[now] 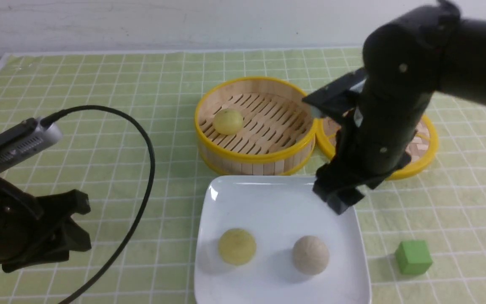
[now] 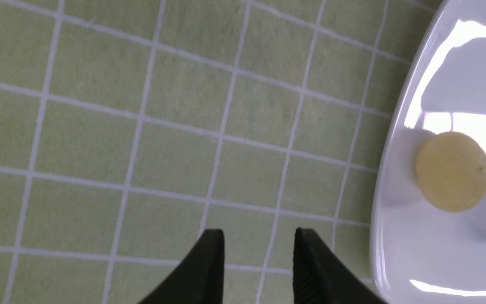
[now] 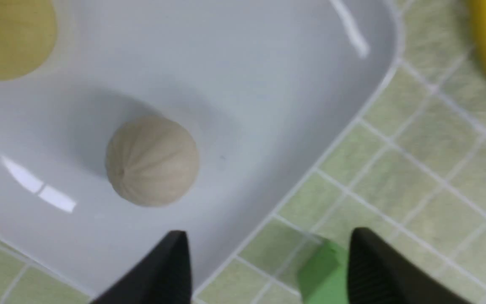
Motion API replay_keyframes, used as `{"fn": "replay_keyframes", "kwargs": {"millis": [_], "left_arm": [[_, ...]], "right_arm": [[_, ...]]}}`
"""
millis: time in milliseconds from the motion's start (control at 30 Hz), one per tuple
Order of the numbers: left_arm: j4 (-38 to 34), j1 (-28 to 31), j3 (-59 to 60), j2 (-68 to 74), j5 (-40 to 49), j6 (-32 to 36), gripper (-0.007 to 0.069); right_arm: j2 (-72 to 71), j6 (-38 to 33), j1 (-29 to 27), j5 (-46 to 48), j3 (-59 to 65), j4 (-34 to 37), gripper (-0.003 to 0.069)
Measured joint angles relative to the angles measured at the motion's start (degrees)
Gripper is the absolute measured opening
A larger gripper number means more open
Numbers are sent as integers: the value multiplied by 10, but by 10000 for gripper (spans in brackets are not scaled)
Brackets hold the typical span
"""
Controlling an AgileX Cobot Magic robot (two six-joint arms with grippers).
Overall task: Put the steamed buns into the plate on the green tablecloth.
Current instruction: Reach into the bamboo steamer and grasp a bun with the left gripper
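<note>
The left end effector [image 2: 260, 238], jaws partly apart and empty, hovers over the green tablecloth [image 1: 99, 76] beside the plate [image 1: 276, 202], where a pale yellow bun [image 1: 237, 246] and a beige bun [image 1: 310, 254] rest. The right end effector [image 3: 268, 242], spread wide and empty, hangs over the plate's right edge. A third bun [image 1: 228, 121] sits in the bamboo steamer [image 1: 255, 158] behind the plate.

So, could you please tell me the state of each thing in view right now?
Plate: holds two buns.
Bamboo steamer: uncovered, one bun inside.
Steamer lid: off, lying beside the steamer.
Yellow bun in steamer: not yet moved.
Yellow bun on plate: placed, free.
Beige bun: placed on plate, free.
Left gripper: open, empty, over the tablecloth.
Right gripper: open, empty, above the plate's edge.
Green cube: on the tablecloth, untouched.
</note>
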Motion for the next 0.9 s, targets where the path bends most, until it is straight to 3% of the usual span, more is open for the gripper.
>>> {"fn": "replay_keyframes", "kwargs": {"millis": [33,67,167,233,400,600,667,733,900], "left_arm": [[0,0,0,0,-2,2,254],[0,0,-1,0,-5,10,230],[2,0,-16,0,3,19,144],[5,0,-40,4,16,28,69],[4,-15,-116,42,64,54,2],[4,-117,-266,173,93,51,2],[8,-165,-375,262,110,19,3],[14,-183,-418,302,120,0,11],[65,-235,-661,484,176,-41,132]], "right_arm": [[-3,-1,0,0,0,0,421],[-35,-1,-4,6,6,-11,285],[-112,4,-11,9,54,-15,45],[-166,5,-13,12,95,-20,-7],[-294,8,-14,19,201,-23,-14],[-471,31,-14,-56,362,-6,-13],[-538,53,-14,-93,433,1,-13],[-562,59,-14,-105,455,2,-13],[-651,64,-14,-148,542,5,-10]]}}
